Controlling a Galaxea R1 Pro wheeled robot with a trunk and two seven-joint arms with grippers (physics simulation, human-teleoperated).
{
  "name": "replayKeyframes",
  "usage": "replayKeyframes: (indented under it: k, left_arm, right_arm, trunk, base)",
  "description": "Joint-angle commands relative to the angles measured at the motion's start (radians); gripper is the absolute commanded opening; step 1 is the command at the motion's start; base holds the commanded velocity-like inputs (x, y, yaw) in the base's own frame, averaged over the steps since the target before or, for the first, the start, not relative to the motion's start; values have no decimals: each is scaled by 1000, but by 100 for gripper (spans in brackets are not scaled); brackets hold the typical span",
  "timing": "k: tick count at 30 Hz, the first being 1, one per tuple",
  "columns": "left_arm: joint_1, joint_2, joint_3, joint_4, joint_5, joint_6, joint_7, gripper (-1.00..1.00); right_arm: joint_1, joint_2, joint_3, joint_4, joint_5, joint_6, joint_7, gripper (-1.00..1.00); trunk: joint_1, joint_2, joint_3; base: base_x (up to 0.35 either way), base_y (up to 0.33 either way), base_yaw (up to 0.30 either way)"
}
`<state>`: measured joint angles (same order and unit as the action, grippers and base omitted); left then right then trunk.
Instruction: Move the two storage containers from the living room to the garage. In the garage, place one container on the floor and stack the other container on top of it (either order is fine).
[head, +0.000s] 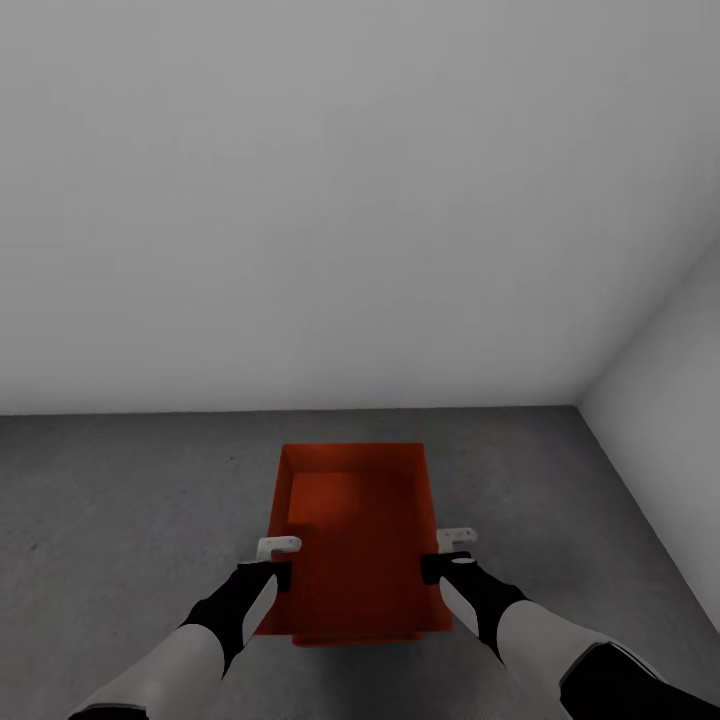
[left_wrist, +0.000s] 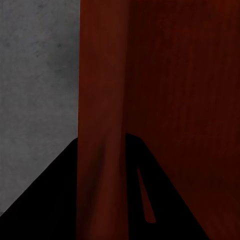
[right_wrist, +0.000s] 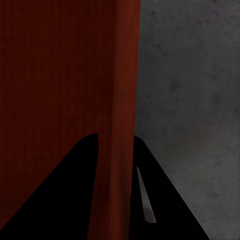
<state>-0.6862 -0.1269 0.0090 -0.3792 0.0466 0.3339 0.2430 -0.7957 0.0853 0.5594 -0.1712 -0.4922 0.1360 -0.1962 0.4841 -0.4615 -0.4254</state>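
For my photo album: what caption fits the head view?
Both grippers, left and right, clamp a red-orange storage container over the garage's concrete floor.

So the storage container (head: 355, 540) sits lower centre of the frame, over the floor (head: 120, 500). Left gripper (head: 277, 560) is on its left wall, right gripper (head: 447, 555) on its right wall. Back wall (head: 300, 200) behind it, side wall (head: 670, 440) at right.
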Motion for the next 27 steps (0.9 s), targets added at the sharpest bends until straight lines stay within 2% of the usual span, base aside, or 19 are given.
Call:
replayKeyframes:
  k: [1, 16, 27]
  left_arm:
    - [1, 32, -6, 2, 19, 5, 7, -100]
    - [1, 32, -7, 2, 19, 5, 7, -100]
    - [1, 32, -7, 2, 19, 5, 7, -100]
  right_arm:
    - [-1, -14, 8, -5, 6, -25, -6, -100]
    - [0, -13, 8, -5, 6, -25, -6, -100]
    - [-1, -13, 8, -5, 6, -25, -6, -100]
  trunk:
    - [0, -2, -1]
    - [0, -2, -2]
    - [0, -2, -17]
  base:
    - [0, 0, 0]
    - [0, 0, 0]
    - [0, 0, 0]
